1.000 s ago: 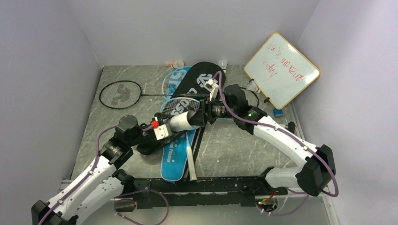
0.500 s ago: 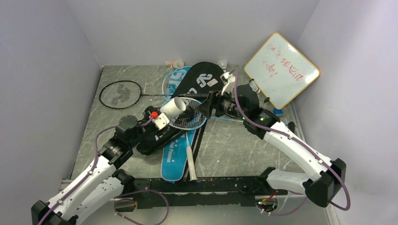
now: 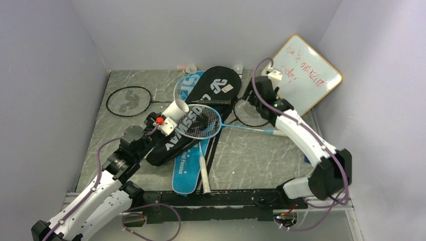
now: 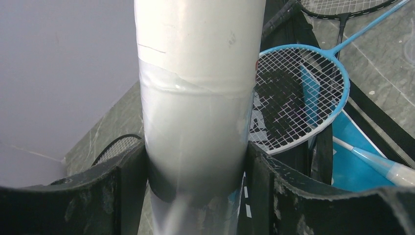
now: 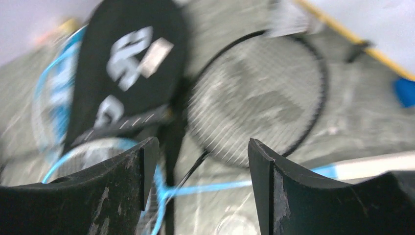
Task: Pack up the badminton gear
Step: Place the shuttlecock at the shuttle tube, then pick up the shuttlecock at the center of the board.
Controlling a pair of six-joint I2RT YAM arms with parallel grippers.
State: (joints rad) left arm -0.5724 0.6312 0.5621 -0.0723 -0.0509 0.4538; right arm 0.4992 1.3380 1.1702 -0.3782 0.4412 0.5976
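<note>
- Lying across the blue bag (image 3: 185, 173), the black bag (image 3: 216, 85) keeps its inside hidden.
- The light-blue racket (image 3: 198, 121) rests on top of both bags, outside them.
- A black racket (image 5: 259, 105) lies below the right gripper (image 5: 200, 161), whose jaws are spread and empty.
- The left gripper (image 4: 195, 166) clamps the white tube (image 4: 195, 73); its contents are unseen.
- Shuttlecocks (image 3: 239, 67) sit by the back wall (image 3: 201, 35).

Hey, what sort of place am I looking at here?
Most likely a robotics lab test cell, not a sports hall: a marbled grey table boxed in by plain walls, robot arms bolted at its near edge, and a whiteboard propped at the right wall.
</note>
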